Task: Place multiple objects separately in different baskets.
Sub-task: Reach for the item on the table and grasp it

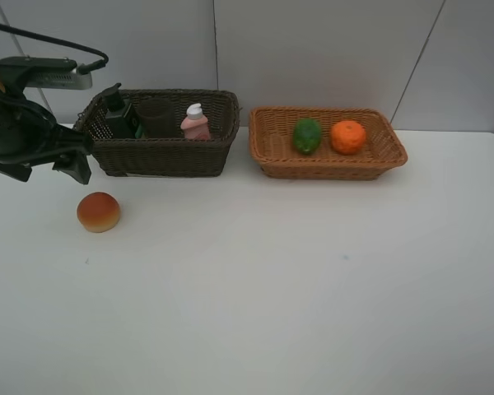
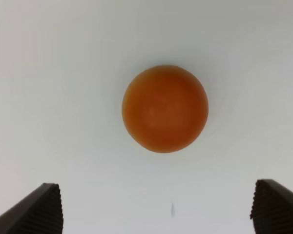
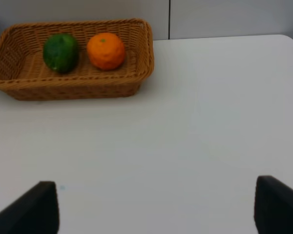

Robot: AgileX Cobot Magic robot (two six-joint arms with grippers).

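An orange-brown bread bun (image 1: 99, 211) (image 2: 165, 108) lies on the white table, in front of the dark brown basket (image 1: 160, 156). My left gripper (image 1: 53, 164) (image 2: 156, 209) hovers above and just behind the bun, open, its fingers apart from it. The dark basket holds a dark green pump bottle (image 1: 119, 117), a dark grey cup (image 1: 156, 117) and a pink bottle (image 1: 196, 123). In the light tan basket (image 1: 329, 169) (image 3: 73, 90) lie a green lime (image 1: 307, 135) (image 3: 61, 52) and an orange tangerine (image 1: 347, 137) (image 3: 106, 50). My right gripper (image 3: 156, 209) is open and empty over bare table.
Both baskets stand side by side at the back of the white table (image 1: 272, 288), close to the grey wall. The left arm's black body (image 1: 16, 123) and cable rise over the table's left edge.
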